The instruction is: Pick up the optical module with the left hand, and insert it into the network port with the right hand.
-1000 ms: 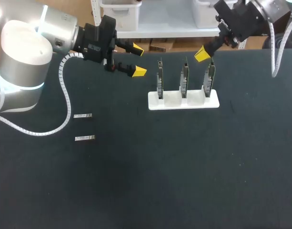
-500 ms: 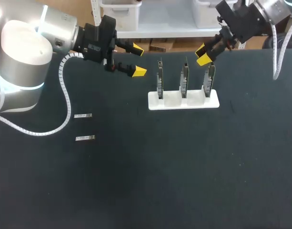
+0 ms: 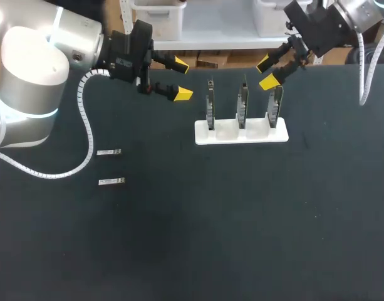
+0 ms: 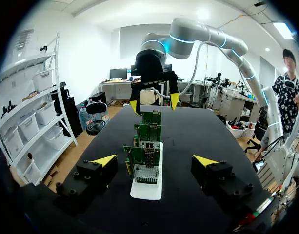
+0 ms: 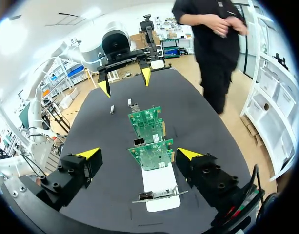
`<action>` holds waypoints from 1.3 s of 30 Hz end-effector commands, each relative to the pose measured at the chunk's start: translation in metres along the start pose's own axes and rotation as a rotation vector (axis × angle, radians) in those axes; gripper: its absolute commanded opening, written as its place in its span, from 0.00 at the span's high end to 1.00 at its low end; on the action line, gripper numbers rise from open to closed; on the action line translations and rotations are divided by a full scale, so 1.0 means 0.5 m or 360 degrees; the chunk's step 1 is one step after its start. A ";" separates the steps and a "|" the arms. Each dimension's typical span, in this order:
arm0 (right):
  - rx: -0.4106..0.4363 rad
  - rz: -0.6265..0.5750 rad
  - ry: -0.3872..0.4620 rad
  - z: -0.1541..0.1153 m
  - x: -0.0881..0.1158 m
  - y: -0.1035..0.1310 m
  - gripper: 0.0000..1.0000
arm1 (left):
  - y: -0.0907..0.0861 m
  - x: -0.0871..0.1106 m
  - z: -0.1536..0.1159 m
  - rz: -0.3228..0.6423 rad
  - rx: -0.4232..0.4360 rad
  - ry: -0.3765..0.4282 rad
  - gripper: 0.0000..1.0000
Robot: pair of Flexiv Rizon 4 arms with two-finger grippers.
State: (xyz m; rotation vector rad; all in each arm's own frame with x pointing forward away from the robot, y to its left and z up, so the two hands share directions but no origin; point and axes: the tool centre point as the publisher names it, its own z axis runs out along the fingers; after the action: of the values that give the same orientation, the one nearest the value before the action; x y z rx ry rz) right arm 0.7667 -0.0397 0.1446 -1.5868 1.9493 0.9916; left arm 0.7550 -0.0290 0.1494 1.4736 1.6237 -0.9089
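Holds the left gripper (image 3: 181, 79) spread wide and empty above the far left part of the table (image 3: 242, 238), pointed toward the white stand (image 3: 240, 133) with its three upright circuit boards (image 3: 242, 103). Holds the right gripper (image 3: 267, 73) likewise released and empty, just behind the rightmost board, near its top edge. Has two optical modules (image 3: 109, 152) lying flat on the table, side by side, well apart from both grippers and the stand, nearer the left arm.
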 end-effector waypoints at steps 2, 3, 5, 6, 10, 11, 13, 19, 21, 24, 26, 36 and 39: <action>0.0009 -0.0002 -0.0002 0.000 0.001 0.005 0.00 | 0.001 -0.001 0.001 -0.0003 0.0000 0.0006 0.00; 0.0009 -0.0002 -0.0002 0.000 0.001 0.005 0.00 | 0.002 0.000 -0.003 0.0006 -0.0028 0.0021 0.00; 0.0009 -0.0002 -0.0002 0.000 0.001 0.005 0.00 | 0.005 0.003 -0.017 0.0017 -0.0081 0.0052 0.00; 0.0009 -0.0002 -0.0002 0.000 0.001 0.005 0.00 | 0.006 0.005 -0.026 0.0019 -0.0105 0.0065 0.00; 0.0009 -0.0002 -0.0002 0.000 0.001 0.005 0.00 | 0.007 0.017 -0.070 0.0043 -0.0209 0.0138 0.00; 0.0009 -0.0002 -0.0002 0.000 0.001 0.005 0.00 | 0.006 0.022 -0.082 0.0050 -0.0239 0.0167 0.00; 0.0009 -0.0002 -0.0002 0.000 0.001 0.005 0.00 | 0.004 0.036 -0.105 0.0070 -0.0304 0.0253 0.00; 0.0009 -0.0002 -0.0002 0.000 0.001 0.005 0.00 | 0.000 0.105 -0.162 0.0116 -0.0457 0.0576 0.00; 0.0009 -0.0002 -0.0002 0.000 0.001 0.005 0.00 | 0.002 0.133 -0.179 0.0072 -0.0482 0.0669 0.00; 0.0009 -0.0002 -0.0002 0.000 0.001 0.005 0.00 | 0.008 0.172 -0.197 -0.0016 -0.0477 0.0750 0.00; 0.0009 -0.0002 -0.0002 0.000 0.001 0.005 0.00 | 0.004 0.198 -0.205 -0.0014 -0.0466 0.0826 0.00; 0.0009 -0.0002 -0.0002 0.000 0.001 0.005 0.00 | 0.003 0.278 -0.226 -0.0079 -0.0397 0.0982 0.00; 0.0009 -0.0002 -0.0002 0.000 0.001 0.005 0.00 | 0.006 0.263 -0.221 -0.0055 -0.0391 0.0946 0.00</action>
State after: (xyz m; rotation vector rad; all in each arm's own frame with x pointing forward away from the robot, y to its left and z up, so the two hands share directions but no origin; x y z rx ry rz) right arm 0.7665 -0.0397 0.1447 -1.5868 1.9489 0.9914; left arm 0.7376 0.1331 0.0836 1.6195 2.0890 -0.2698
